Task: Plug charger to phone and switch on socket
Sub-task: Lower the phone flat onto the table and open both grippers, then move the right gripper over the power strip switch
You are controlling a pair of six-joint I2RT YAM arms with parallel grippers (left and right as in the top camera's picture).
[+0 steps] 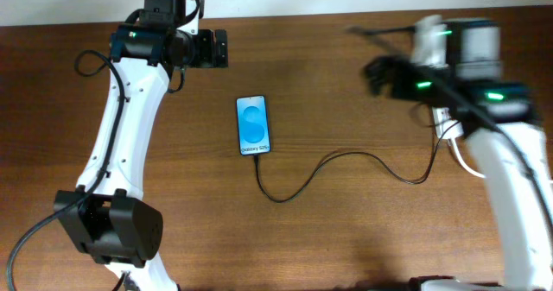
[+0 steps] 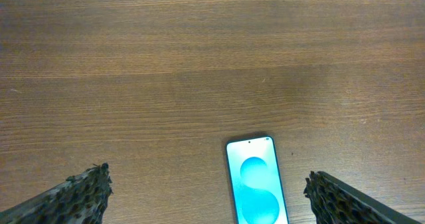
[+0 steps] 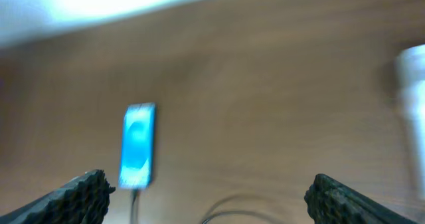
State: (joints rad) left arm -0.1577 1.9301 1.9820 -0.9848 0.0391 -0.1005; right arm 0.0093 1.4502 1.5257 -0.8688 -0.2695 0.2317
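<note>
The phone (image 1: 252,125) lies flat mid-table with its blue screen lit. The thin black charger cable (image 1: 346,156) runs from the phone's bottom edge in a loop to the right and goes under my right arm. The socket is mostly hidden beneath that arm; only its lower end and white cord (image 1: 467,164) show. My left gripper (image 1: 221,49) is open and empty, up and left of the phone. In the left wrist view the phone (image 2: 256,184) lies between the open fingers (image 2: 209,197). My right gripper (image 1: 377,73) is open, empty and blurred; its own view shows the phone (image 3: 138,146) and cable (image 3: 232,207).
The brown wooden table (image 1: 346,230) runs to a pale wall at the back. A blurred white shape (image 3: 412,71) stands at the right edge of the right wrist view. My left arm's base (image 1: 108,226) sits at the front left.
</note>
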